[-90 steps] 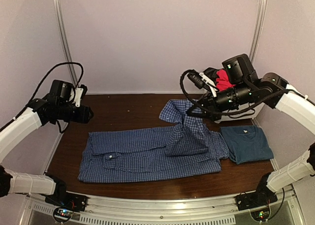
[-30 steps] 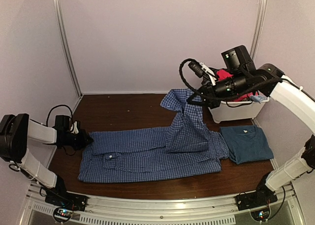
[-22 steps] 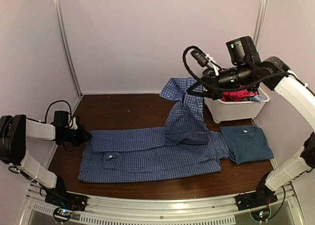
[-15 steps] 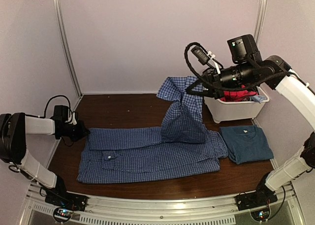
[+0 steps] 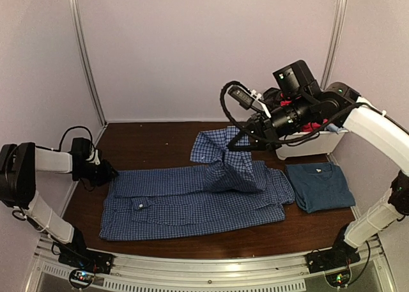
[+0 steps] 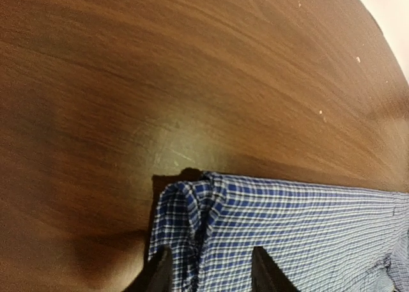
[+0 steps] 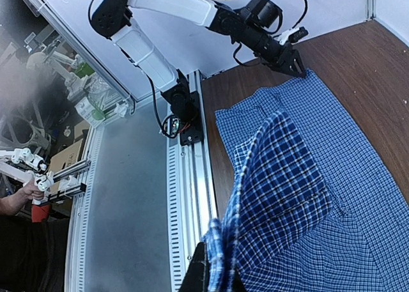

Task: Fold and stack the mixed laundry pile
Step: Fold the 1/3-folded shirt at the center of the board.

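The right gripper (image 5: 235, 142), pinching a raised flap of the otherwise flat checked shirt (image 5: 185, 206), now sits slightly further left, while the left gripper (image 6: 209, 261) now stands spread.

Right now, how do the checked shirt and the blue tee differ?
The checked shirt is spread wide, one part lifted by the right hand; the tee lies folded small, untouched. The shirt is patterned, the tee plain. Both are blue and on the table.
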### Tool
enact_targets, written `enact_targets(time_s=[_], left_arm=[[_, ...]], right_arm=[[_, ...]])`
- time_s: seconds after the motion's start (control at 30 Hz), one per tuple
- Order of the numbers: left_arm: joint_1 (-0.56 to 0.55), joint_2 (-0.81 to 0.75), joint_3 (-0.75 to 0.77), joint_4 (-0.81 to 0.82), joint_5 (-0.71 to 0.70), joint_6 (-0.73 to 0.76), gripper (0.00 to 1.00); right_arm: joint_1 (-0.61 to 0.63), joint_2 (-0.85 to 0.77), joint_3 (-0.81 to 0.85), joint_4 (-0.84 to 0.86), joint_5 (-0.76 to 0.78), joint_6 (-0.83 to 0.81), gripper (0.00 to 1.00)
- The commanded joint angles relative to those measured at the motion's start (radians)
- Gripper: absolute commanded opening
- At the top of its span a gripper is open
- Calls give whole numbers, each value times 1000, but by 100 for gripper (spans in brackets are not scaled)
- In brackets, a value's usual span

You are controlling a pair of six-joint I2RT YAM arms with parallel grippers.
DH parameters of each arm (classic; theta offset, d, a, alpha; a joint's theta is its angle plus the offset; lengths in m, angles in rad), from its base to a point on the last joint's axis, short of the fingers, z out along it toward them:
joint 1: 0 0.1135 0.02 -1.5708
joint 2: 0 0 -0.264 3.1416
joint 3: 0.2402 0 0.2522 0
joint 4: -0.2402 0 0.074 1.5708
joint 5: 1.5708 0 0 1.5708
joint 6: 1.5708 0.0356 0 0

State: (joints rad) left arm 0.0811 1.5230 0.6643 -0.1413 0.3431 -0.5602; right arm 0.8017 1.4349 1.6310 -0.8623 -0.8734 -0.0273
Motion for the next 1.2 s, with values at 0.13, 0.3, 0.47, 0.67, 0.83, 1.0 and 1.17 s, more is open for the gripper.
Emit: enact_targets(time_s=[0.13, 0.3, 0.47, 0.67, 0.83, 1.0, 1.17], left_arm=[[1, -203, 51, -83, 39, 59, 62], [-56, -363, 72, -88, 119, 112, 76], [-289, -505, 82, 5, 216, 231, 82], [-564, -568, 53, 127, 231, 383, 80], [-716, -585, 22, 198, 177, 580, 80], [-833, -567, 46, 189, 131, 789, 92], [-941, -461, 139, 107, 83, 880, 75]], right_arm=[[-23, 76, -19, 14, 92, -56, 0], [-39, 186, 19, -9, 124, -137, 0], [-44, 256, 89, -56, 48, -239, 0], [-44, 237, 30, 92, -167, -265, 6], [-32, 257, 57, 50, -288, -339, 9], [-4, 276, 80, -43, -297, -422, 12], [6, 280, 65, -28, -249, -411, 4]])
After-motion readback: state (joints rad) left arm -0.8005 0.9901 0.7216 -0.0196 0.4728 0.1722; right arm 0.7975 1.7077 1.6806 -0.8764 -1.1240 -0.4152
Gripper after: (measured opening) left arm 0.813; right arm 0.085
